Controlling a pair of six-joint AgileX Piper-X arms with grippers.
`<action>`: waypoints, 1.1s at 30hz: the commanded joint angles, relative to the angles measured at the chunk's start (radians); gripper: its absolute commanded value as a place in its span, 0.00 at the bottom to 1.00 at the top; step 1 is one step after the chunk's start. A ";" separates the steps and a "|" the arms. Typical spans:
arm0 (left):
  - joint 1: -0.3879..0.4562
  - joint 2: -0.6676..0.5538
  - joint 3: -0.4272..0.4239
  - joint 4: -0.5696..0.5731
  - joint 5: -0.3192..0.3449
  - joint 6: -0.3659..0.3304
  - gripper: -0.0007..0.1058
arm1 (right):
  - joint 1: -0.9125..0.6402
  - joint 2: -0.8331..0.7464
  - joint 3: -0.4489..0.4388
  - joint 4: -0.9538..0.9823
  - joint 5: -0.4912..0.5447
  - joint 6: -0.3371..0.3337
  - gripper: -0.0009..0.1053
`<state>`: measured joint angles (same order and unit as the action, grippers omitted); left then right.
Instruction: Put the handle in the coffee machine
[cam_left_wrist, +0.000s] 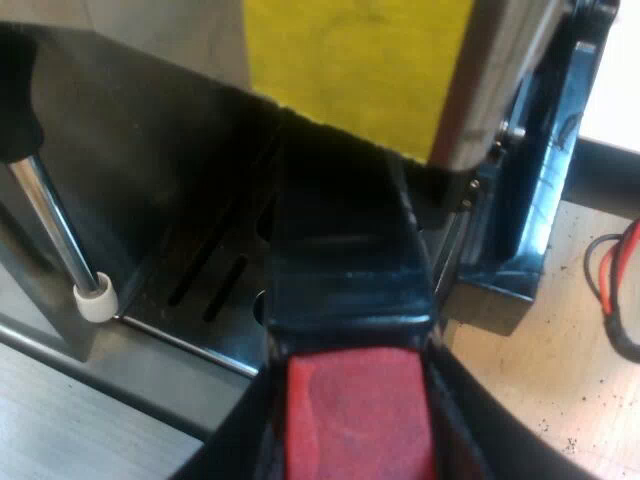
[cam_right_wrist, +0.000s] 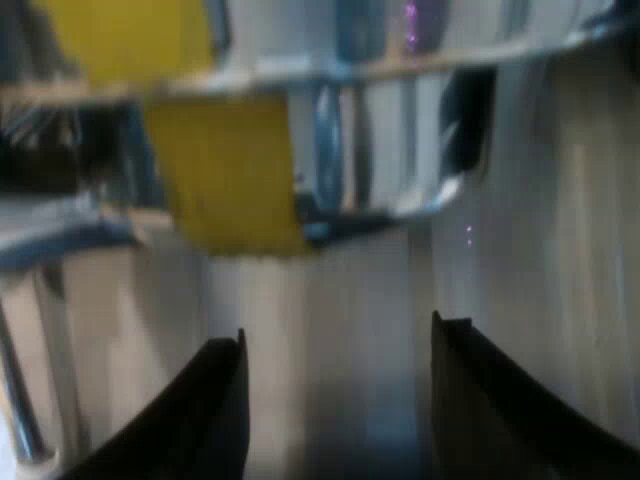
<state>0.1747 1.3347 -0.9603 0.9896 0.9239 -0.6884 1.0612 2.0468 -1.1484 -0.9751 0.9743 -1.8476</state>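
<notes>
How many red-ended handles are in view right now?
1. The handle is held by the left gripper, its dark shaft reaching under the espresso machine. Others may be hidden.

Glossy handle (cam_left_wrist: 345, 270) (matt red end (cam_left_wrist: 355, 415)), metal machine (cam_left_wrist: 500, 80)

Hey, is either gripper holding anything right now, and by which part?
The left gripper holds the handle, clamped at its red end, in front of the espresso machine. The right gripper is open and holds nothing.
</notes>
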 joint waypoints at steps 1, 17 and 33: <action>0.000 -0.028 -0.017 0.017 0.102 0.014 0.01 | -0.008 0.021 -0.034 -0.061 0.016 -0.020 0.37; 0.000 -0.028 -0.017 0.017 0.102 0.014 0.01 | -0.037 0.044 -0.098 -0.209 0.036 -0.177 0.37; 0.000 -0.028 -0.017 0.020 0.089 0.014 0.25 | -0.034 0.006 -0.098 -0.285 0.038 -0.244 0.37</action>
<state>0.1747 1.3347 -0.9603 0.9896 0.9239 -0.6895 1.0373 2.1106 -1.2349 -1.1748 0.9989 -2.0852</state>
